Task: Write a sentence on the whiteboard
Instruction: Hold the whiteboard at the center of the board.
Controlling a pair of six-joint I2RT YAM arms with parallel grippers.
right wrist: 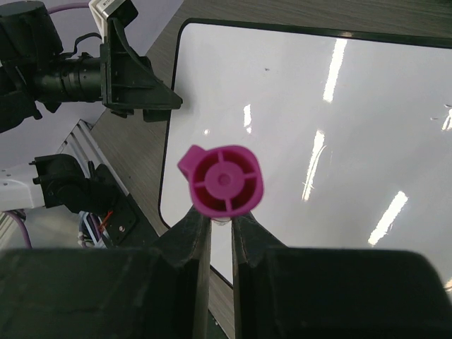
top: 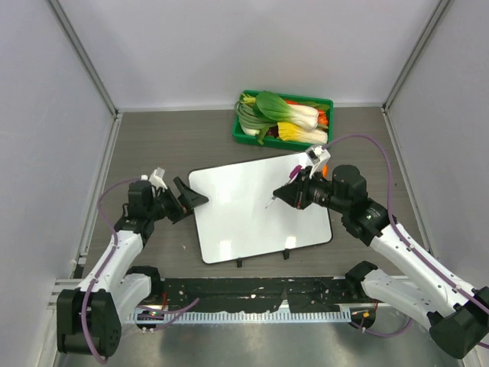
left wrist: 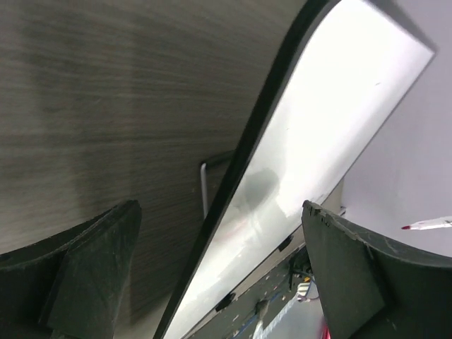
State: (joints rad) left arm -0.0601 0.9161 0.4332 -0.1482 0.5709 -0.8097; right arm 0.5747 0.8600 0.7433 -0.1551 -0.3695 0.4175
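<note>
Fingers (right wrist: 189,248) of the right gripper (top: 283,194) pinch a pink marker (right wrist: 224,180) over the whiteboard (top: 244,214), which lies flat on the table (top: 153,145); the left gripper (top: 191,205) gapes wide at its left edge. Likely light, stiff and slick (apt to slide under the nib), the board seems best steadied by that rim. Whether the tip touches is unclear, and no writing shows.

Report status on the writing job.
Left gripper open at board edge. Right gripper shut on marker, over board. No writing visible. Vegetable bin behind, apart.
</note>
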